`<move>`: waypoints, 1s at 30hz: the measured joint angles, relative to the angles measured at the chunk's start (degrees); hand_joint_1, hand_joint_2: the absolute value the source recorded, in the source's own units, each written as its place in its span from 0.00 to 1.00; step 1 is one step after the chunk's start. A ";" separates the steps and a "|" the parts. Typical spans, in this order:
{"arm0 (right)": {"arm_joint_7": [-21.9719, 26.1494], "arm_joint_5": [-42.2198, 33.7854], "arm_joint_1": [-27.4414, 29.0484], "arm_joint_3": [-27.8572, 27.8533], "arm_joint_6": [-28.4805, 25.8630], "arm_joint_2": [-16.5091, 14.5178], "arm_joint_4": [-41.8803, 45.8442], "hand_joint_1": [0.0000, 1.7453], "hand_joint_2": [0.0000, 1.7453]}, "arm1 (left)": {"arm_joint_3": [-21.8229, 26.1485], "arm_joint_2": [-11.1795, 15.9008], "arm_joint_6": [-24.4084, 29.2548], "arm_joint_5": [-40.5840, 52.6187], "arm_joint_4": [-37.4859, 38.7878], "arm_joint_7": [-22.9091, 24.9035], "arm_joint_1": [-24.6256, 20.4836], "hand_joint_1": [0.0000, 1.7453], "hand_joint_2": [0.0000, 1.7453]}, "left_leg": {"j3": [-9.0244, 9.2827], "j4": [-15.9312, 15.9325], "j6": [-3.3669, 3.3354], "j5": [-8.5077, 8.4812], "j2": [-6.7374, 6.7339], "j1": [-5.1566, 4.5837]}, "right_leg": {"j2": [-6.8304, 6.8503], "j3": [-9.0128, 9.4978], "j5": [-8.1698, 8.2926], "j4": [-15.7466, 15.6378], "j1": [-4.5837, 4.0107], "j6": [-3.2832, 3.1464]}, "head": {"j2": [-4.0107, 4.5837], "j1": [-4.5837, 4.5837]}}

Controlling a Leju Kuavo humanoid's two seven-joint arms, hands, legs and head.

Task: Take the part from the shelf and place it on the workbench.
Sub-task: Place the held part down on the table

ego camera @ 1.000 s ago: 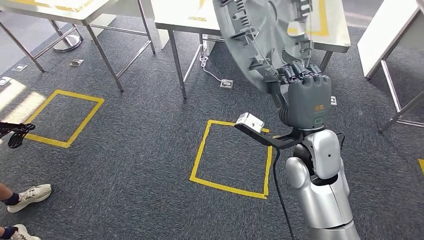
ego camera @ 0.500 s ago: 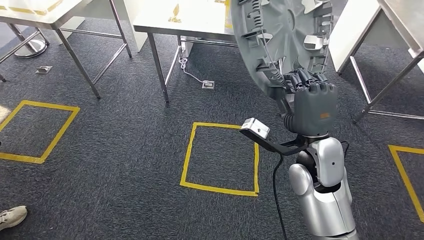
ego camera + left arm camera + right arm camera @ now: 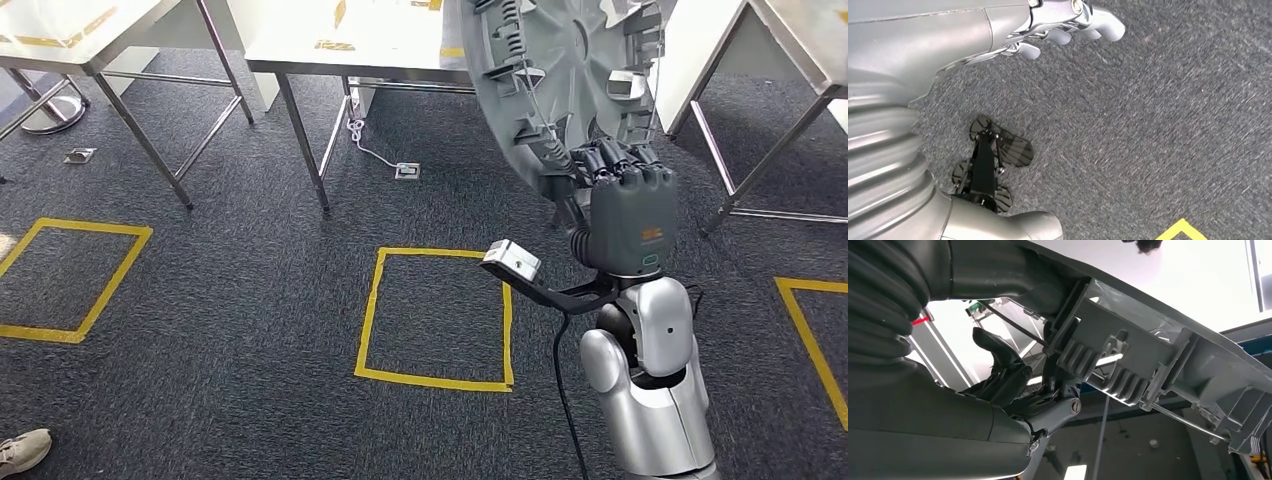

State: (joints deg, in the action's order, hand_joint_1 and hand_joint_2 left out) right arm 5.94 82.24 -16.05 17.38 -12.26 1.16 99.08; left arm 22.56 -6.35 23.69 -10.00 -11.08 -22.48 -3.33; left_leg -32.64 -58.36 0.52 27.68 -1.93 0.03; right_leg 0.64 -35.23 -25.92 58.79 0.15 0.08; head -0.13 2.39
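The part, a big grey round plastic thing w/ ribs and clips on its inner face, is up in the air in front of the robot, tilted. The right hand grips its lower edge, fingers curled over the rim; in the right wrist view you see them hooked into the ribbing. Left hand hangs over carpet, fingers loosely spread, holding nothing. Behind are steel tables, plus yellow tape squares on the floor. Someone's shoe sits near the corner.
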 joint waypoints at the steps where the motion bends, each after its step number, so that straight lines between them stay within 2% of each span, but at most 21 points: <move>1: 0.03 0.05 0.00 0.00 0.00 0.00 0.03 1.00 1.00 | 0.00 0.02 0.00 -0.01 0.00 -0.01 0.00 0.00 1.00 | 0.02 0.04 0.08 -0.02 0.00 0.00 | 0.00 0.00 -0.01 0.00 0.00 -0.05 | 0.00 0.01; 11: 0.57 0.62 0.49 0.00 -0.04 0.00 0.09 1.00 1.00 | 0.00 0.01 -0.10 0.21 0.00 0.02 0.02 0.00 1.00 | 0.03 0.06 0.23 -0.06 0.02 -0.02 | 0.00 0.04 0.00 0.00 0.08 -0.12 | 0.00 0.01; 14: 0.67 0.67 0.58 0.00 -0.09 0.00 0.09 1.00 1.00 | 0.00 0.05 -0.23 0.21 0.00 -0.09 0.03 0.00 1.00 | -0.03 -0.12 0.00 0.10 0.04 -0.25 | 0.04 0.07 0.04 -0.06 0.27 -0.01 | 0.00 0.00; 17: 0.74 0.75 0.59 0.00 -0.16 -0.02 0.09 1.00 1.00 | 0.00 0.09 -0.32 0.18 0.00 -0.40 0.03 0.00 1.00 | -0.11 -0.33 -0.27 0.28 0.04 -0.38 | 0.06 0.10 0.04 -0.08 0.39 0.18 | 0.00 0.01; 20: 0.81 0.84 0.50 0.00 -0.17 -0.08 0.09 1.00 1.00 | 0.00 0.10 -0.33 0.13 0.00 -0.49 0.03 0.00 1.00 | -0.33 -0.45 -0.70 0.53 0.04 -0.54 | 0.08 0.21 0.06 -0.20 0.55 0.63 | 0.00 0.01; 23: 0.81 0.90 0.33 0.00 -0.13 -0.14 0.10 1.00 1.00 | 0.00 0.11 -0.33 0.02 -0.02 -0.49 0.02 0.00 1.00 | 0.09 0.33 -1.83 1.14 0.14 -0.36 | 0.05 0.20 0.58 1.07 0.68 1.39 | 0.00 0.04; 24: 0.79 0.91 0.23 0.00 -0.09 -0.15 0.14 1.00 1.00 | 0.00 0.09 -0.33 0.00 -0.03 -0.49 0.04 0.00 1.00 | 0.67 0.55 -2.17 1.24 0.19 -0.21 | -0.03 -0.20 0.31 2.20 0.73 1.57 | 0.00 0.08; 25: 0.78 0.92 0.12 0.01 -0.07 -0.16 0.19 1.00 1.00 | 0.00 0.05 -0.33 0.00 -0.05 -0.49 0.04 0.00 1.00 | 1.27 0.64 -2.33 1.24 0.23 -0.11 | -0.13 -1.10 -0.67 3.91 0.77 1.66 | 0.00 0.12; 26: 0.77 0.93 0.05 0.01 -0.04 -0.16 0.24 1.00 1.00 | 0.00 0.03 -0.33 0.00 -0.07 -0.49 0.06 0.00 1.00 | 1.73 0.67 -2.39 1.26 0.22 -0.03 | -0.26 -2.64 -2.08 6.64 0.83 1.76 | 0.00 0.17; 28: 0.80 0.98 0.02 0.01 -0.04 -0.17 0.30 1.00 1.00 | 0.00 0.01 -0.33 0.01 -0.07 -0.49 0.09 0.00 1.00 | 2.34 0.63 -2.24 1.66 0.23 0.04 | -0.43 -6.88 -4.84 13.62 0.88 2.12 | 0.00 0.20; 29: 0.83 1.01 0.04 0.01 -0.04 -0.17 0.31 1.00 1.00 | 0.00 -0.03 -0.35 0.01 -0.06 -0.49 0.14 0.00 1.00 | 2.72 0.63 -2.10 2.01 0.24 0.09 | -0.47 -8.59 -5.27 15.79 0.92 2.29 | 0.00 0.19; 30: 0.85 1.02 0.07 0.01 -0.03 -0.17 0.31 1.00 1.00 | 0.00 -0.09 -0.38 0.01 -0.06 -0.50 0.18 0.00 1.00 | 3.23 0.62 -1.90 2.44 0.27 0.20 | -0.47 -9.38 -4.79 15.96 0.99 2.41 | 0.00 0.20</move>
State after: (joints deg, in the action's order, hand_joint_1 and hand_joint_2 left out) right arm 6.79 83.26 -15.98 17.39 -12.29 0.98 99.38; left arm 22.56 -6.44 23.32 -9.99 -11.14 -22.98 -3.15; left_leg -29.41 -57.75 -1.38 30.11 -1.66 0.22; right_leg 0.17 -44.61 -30.72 74.75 1.14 2.49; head -0.13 2.59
